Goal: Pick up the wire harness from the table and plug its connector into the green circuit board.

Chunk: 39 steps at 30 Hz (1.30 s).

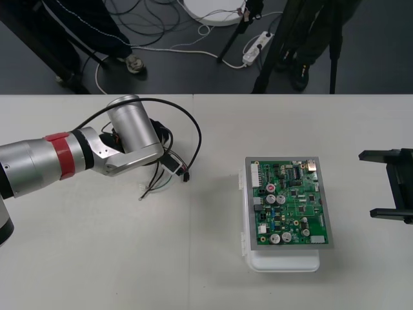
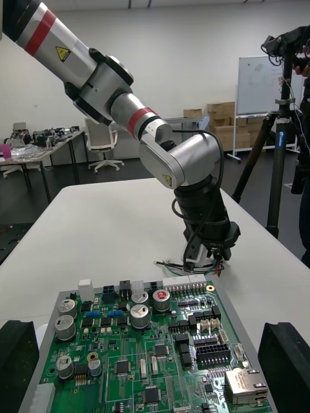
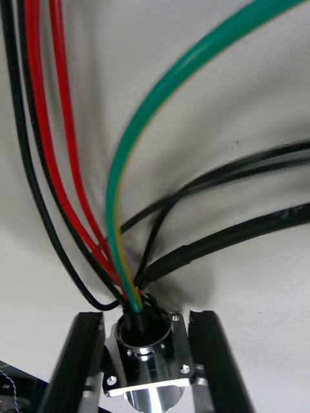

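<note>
Pale table [image 1: 97, 271], dark floor [image 1: 187, 74] beyond, white power strip [image 1: 255, 48], black tripod legs [image 1: 273, 55]

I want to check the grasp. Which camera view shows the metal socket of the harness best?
The left wrist view: the socket stands close up between the left gripper's black fingers, its wires rising from it. The front view gives the wires trailing from under the left wrist; the right wrist view, wire ends under that gripper.

You can see a plain light table [image 1: 103, 271] across the bottom of the frame. Along the top, a dark grey floor [image 1: 181, 74] holds loose cables [image 1: 155, 16], a white plastic power strip [image 1: 256, 48] and black tripod legs [image 1: 271, 58].
</note>
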### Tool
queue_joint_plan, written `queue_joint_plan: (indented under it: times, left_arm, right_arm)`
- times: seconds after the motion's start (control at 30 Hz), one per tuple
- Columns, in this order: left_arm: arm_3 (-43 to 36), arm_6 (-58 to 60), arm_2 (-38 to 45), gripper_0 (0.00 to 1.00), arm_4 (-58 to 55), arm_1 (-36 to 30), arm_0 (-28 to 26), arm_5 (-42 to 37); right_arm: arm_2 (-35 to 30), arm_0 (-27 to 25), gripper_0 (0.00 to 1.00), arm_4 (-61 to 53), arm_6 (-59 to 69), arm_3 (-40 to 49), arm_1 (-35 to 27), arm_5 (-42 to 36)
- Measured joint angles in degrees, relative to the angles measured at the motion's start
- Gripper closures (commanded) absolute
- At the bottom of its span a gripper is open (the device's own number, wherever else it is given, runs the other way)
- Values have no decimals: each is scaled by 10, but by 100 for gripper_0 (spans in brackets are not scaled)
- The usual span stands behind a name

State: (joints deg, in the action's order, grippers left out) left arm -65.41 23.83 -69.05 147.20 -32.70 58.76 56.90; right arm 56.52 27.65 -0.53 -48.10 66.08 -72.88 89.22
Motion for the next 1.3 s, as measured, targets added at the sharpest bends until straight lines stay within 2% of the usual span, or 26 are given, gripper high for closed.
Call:
queue_joint_plan:
  times: [0.37,0.57,1.0,1.3]
  left_arm:
    - [-6,0,-1,100,-8,-1,0,0]
    - [-23,8,-1,100,-86,-14,7,1]
    - [-97,36,20,100,-256,-77,7,1]
    - [-184,37,40,100,-314,-136,-7,-1]
  right_arm:
    - [0,0,0,0,1,0,0,0]
    - [0,0,0,0,20,0,0,0]
    - [0,0,0,0,20,-1,0,0]
    - [0,0,0,-3,24,-2,0,0]
